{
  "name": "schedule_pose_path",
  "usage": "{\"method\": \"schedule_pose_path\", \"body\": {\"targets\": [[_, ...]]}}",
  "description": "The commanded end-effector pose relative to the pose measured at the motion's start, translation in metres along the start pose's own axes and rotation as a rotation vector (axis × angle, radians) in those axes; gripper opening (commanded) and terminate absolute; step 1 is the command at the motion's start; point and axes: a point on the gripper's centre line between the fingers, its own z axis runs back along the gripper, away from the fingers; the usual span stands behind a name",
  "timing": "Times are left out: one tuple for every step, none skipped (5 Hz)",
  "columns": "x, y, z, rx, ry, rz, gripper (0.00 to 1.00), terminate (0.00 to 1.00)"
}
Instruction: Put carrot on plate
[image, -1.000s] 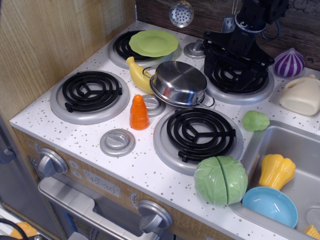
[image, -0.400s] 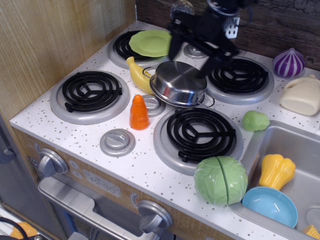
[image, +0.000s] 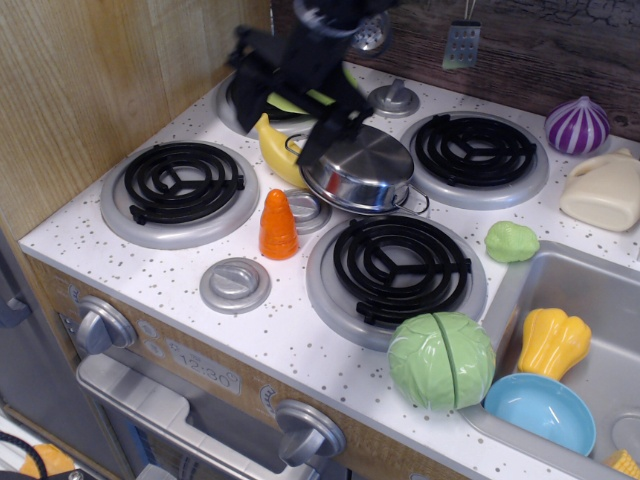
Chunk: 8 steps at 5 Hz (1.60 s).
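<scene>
- Stove top (image: 290, 330): white speckled, four black coil burners, grey knobs along front edge.
- Wood panel (image: 90, 90) runs along left side; dark wall w/ hanging utensils at the back.
- Sink (image: 585, 290) at right edge, holds yellow-orange squash (image: 552, 342) and light-blue bowl (image: 540, 412) near its front corner.
- Gripper (image: 293, 97): black, motion-blurred, over back-left burner, well apart from the carrot. Fingers spread left and right w/ a gap between, so jaws look released, nothing in them. Right finger (image: 335, 125) overlaps the pot's back rim in view; touching or above, can't tell.
- Steel pot (image: 357, 167): upside down, mid stove, between the burners, tilted a bit.
- Green cabbage (image: 441, 360): split down the middle, front right, just beside sink edge.
- Cream jug-shaped toy (image: 603, 190): far right, behind the sink.
- Plate (image: 300, 100): lime green, on back-left burner, mostly hidden behind gripper; only slivers show.
- Banana (image: 278, 150): yellow, lying between plate's burner and pot, touching pot's left side.
- Purple onion (image: 578, 125): back right, striped white.
- Carrot (image: 278, 225): orange cone, upright, tip up, on bare stove top between front-left burner and front-right burner, just in front of pot and banana. Not on plate; well apart from it.
- Small green veg (image: 512, 241): right of front-right burner, near sink rim.
</scene>
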Motion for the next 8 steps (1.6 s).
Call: {"method": "schedule_pose_path", "body": {"targets": [[-0.01,0.0,-0.001,-0.056,-0.076,-0.008,1.0,0.0],[-0.011,-0.001,-0.011,-0.082,-0.094,-0.021,1.0,0.0],[-0.008,0.0,-0.024,-0.066,-0.129,-0.031,1.0,0.0],[-0.008,0.001,-0.035,-0.078,-0.144,-0.035,1.0,0.0],[-0.007,-0.004,-0.043,-0.11,-0.146,-0.033,1.0,0.0],[-0.007,-0.012,-0.048,-0.13,-0.151,-0.034,1.0,0.0],[-0.007,-0.02,-0.052,-0.148,-0.154,-0.019,1.0,0.0],[-0.012,-0.032,-0.055,-0.155,-0.169,0.013,0.0,0.0]]}}
